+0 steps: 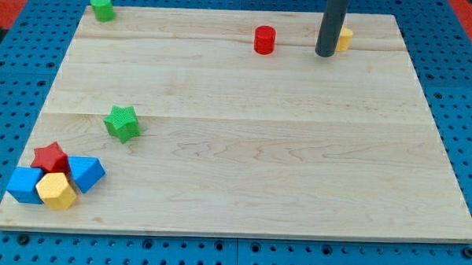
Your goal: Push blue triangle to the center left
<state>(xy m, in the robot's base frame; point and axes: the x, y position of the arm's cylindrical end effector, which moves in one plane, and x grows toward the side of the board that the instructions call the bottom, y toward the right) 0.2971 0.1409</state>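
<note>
The blue triangle [87, 173] lies near the board's bottom left corner, packed against a red star [50, 157], a yellow hexagon [57, 191] and a blue cube [24, 186]. My tip [326, 53] rests on the board near the view's top right, far from the blue triangle. It stands just left of a yellow block [345, 39], whose shape is partly hidden by the rod.
A red cylinder [264, 40] stands left of my tip at the top. A green star [122, 122] sits at the centre left, above the cluster. A green block [102, 7] is at the top left corner. The wooden board [251, 149] lies on a blue pegboard.
</note>
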